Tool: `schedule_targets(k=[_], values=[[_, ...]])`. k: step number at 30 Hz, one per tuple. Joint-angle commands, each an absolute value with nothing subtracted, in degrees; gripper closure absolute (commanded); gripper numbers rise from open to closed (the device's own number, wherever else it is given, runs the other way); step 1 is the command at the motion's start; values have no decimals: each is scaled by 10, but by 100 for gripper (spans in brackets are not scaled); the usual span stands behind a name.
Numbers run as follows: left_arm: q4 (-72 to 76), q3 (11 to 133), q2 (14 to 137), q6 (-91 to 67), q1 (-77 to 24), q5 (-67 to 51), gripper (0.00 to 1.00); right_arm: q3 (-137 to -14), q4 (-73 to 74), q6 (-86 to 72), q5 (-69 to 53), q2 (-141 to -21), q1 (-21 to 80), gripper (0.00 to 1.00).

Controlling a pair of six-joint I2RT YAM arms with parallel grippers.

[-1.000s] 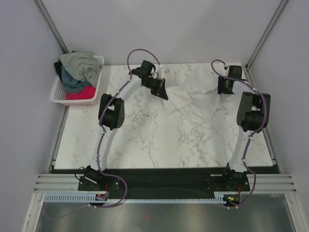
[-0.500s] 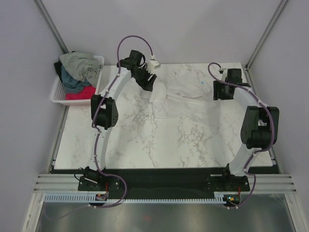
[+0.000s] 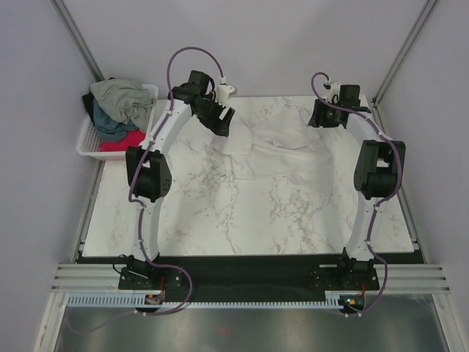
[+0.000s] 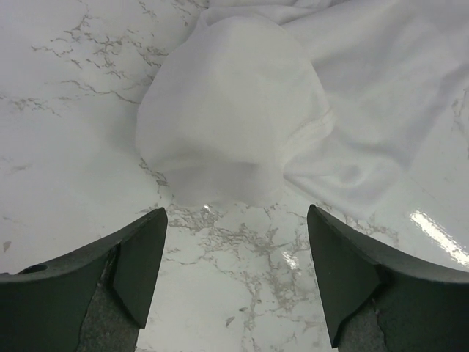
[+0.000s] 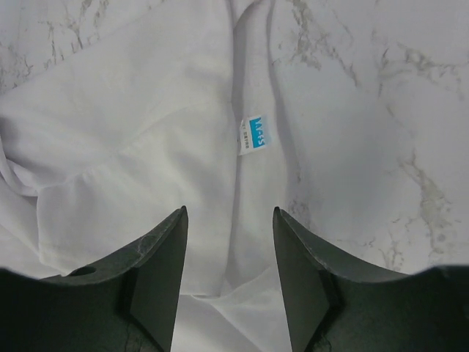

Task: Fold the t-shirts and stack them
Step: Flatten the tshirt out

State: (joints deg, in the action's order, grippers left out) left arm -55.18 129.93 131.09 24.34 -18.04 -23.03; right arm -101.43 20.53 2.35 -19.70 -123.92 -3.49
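1. Marble table (image 3: 220, 213) w/ grey walls behind; white basket (image 3: 86, 141) parked at far-left corner, clear of work area.
2. White t-shirt (image 3: 282, 150) lying rumpled across far-centre of table, between both arms. Spread out presumably for flattening before 1st fold; no fold made yet.
3. Left gripper (image 4: 236, 257): jaws wide apart, nothing held. Poised just short of bunched sleeve (image 4: 227, 117), not touching, so sleeve rests on table under own weight.
4. Right gripper (image 5: 229, 257): jaws partly apart, nothing between them. Hanging over cloth near blue label (image 5: 256, 134), prob. lining up a pinch on that edge; contact w/ cloth can't be told.
5. Other t-shirts (image 3: 121, 99) (grey-green, teal, red-pink) heaped in basket, awaiting their turn; stack not begun.
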Motion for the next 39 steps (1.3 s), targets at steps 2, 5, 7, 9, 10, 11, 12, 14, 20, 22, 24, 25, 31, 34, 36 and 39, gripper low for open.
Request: schedule_targets(k=[2,5,7,9,10,11,12,14,20,22,24,25,31,34,36,39], values=[[-546,1263,1248,178,-179,-243,16,-1032,206,-45,-263,-1283,-42,42],[-545,1250,1241,170,-179,-237,17,-1005,206,-50,-278,-1277,-45,43],[-545,1248,1241,170,-179,-231,17,-983,207,-49,-289,-1270,-46,43],[-545,1251,1244,171,-179,-229,17,-969,214,-47,-294,-1261,-48,44],[-545,1252,1245,171,-179,-230,17,-963,214,-49,-297,-1259,-49,44],[-545,1252,1245,171,-179,-230,17,-959,215,-49,-298,-1252,-51,44],[-544,1254,1248,171,-179,-232,17,-948,217,-53,-298,-1247,-53,44],[-544,1257,1250,171,-179,-231,17,-934,220,-52,-303,-1233,-54,44],[-541,1273,1269,164,-179,-240,17,-888,223,-57,-313,-1202,-55,45],[-539,1278,1275,161,-179,-245,17,-877,223,-57,-318,-1197,-55,46],[-535,1281,1279,156,-180,-249,18,-875,224,-60,-321,-1193,-55,48],[-534,1281,1281,156,-180,-252,18,-875,224,-60,-320,-1193,-55,49],[-531,1283,1287,152,-179,-255,18,-881,229,-59,-321,-1192,-55,53],[-529,1285,1289,152,-179,-254,18,-877,229,-59,-316,-1193,-55,55],[-530,1288,1291,152,-179,-254,18,-873,231,-58,-315,-1194,-55,58],[-529,1290,1294,151,-179,-255,18,-871,231,-58,-318,-1191,-55,65]])
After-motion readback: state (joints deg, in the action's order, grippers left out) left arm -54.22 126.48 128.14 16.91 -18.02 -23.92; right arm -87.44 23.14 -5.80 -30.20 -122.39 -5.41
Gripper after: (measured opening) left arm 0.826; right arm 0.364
